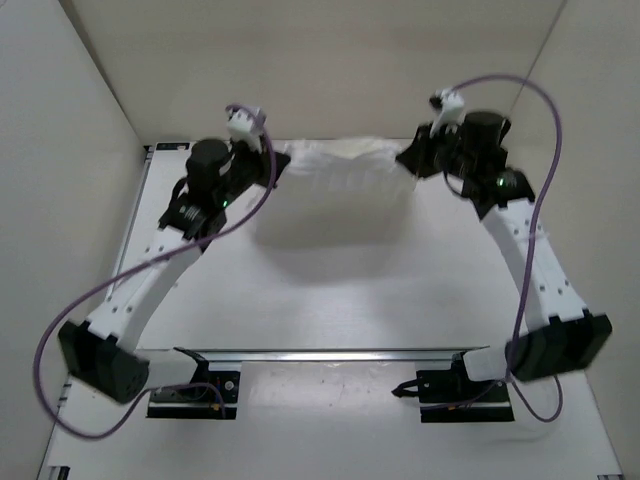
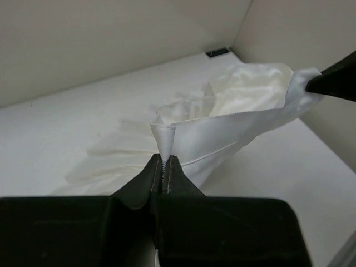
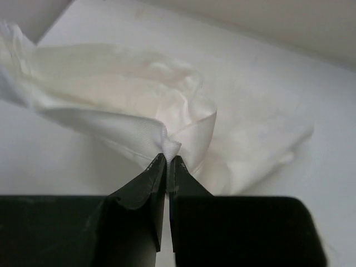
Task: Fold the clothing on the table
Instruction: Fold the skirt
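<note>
Left claw (image 2: 165, 162): pressed together on a doubled corner of the clothing (image 1: 345, 172), above the far-left part of the desk (image 1: 350, 300).
Right claw (image 3: 168, 158): likewise pinching a small tuck of the hem, above the far-right part of the desk.
Clothing: strung between both claws over the far half of the desk; top hem drawn into a fairly straight line, remaining cloth hanging bunched beneath, lower part seemingly clear of the desk.
Reason for the hold: probably lifting one edge by two corners, letting the weight of the cloth spread it, ready for laying over flat as a fold.
Reason for the spacing: moderately apart above the desk, likely for keeping the hem taut and free of sag.
Stage: judged early; no neat fold showing, plenty of wrinkles.
Risk: thin cloth, tiny bite in each claw; could slip under a harder pull.
Containers: none visible on the desk; nothing to report inside any.
</note>
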You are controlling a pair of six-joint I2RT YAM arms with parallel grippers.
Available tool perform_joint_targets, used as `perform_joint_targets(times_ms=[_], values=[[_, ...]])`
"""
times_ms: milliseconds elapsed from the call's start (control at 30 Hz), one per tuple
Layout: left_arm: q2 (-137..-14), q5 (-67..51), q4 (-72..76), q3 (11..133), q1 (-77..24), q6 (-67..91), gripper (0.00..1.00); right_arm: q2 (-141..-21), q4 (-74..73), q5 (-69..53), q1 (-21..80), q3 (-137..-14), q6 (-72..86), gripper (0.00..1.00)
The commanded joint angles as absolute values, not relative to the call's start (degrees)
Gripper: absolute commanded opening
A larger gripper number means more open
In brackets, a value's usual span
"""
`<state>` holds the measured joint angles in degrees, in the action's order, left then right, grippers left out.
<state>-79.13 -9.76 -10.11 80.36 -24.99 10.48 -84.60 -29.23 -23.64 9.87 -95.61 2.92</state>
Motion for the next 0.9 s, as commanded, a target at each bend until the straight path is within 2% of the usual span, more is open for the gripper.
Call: perform_joint_targets(times_ms=[0,133,233,333,500,633,700,800,867], values=[[-69.57,-5.19,-9.14,63.6,-25.66,11.34,0.0,-71.94,-21.72,-20.91,13.35,-75.8,3.42,0.0],[-59.0,-8.42,-14.66,49.6,-25.49,14.41,0.0,-60.41,-24.17,-23.11,14.32,-54.71,8.24,0.01],[-52.06,-7.47,-17.92,44.14,-25.75,15.47,0.0,-55.83,-25.31,-25.04,13.89,-49.32,11.33,0.01],[-48.79,-8.08,-21.53,43.94,-23.66,15.55,0.0,-55.8,-25.23,-25.31,14.15,-50.7,12.57,0.0],[-56.23,-9.5,-16.01,48.24,-17.76,14.77,0.0,-67.63,-24.62,-26.54,12.92,-64.22,9.59,0.0],[-74.47,-12.22,-8.89,57.63,-16.26,15.55,0.0,-82.31,-21.54,-29.35,10.81,-74.85,7.56,0.0],[-85.81,-13.79,-8.87,68.49,-15.12,15.47,0.0,-89.1,-21.71,-30.06,9.5,-82.15,6.42,0.0],[-96.3,-16.33,-13.43,83.37,-13.37,14.77,0.0,-99.39,-26.35,-28.4,8.53,-99.81,3.53,0.0],[-103.77,-17.22,-18.26,99.06,-12.48,13.45,0.0,-107.1,-30.31,-26.21,8.18,-116.19,2.03,0.0]])
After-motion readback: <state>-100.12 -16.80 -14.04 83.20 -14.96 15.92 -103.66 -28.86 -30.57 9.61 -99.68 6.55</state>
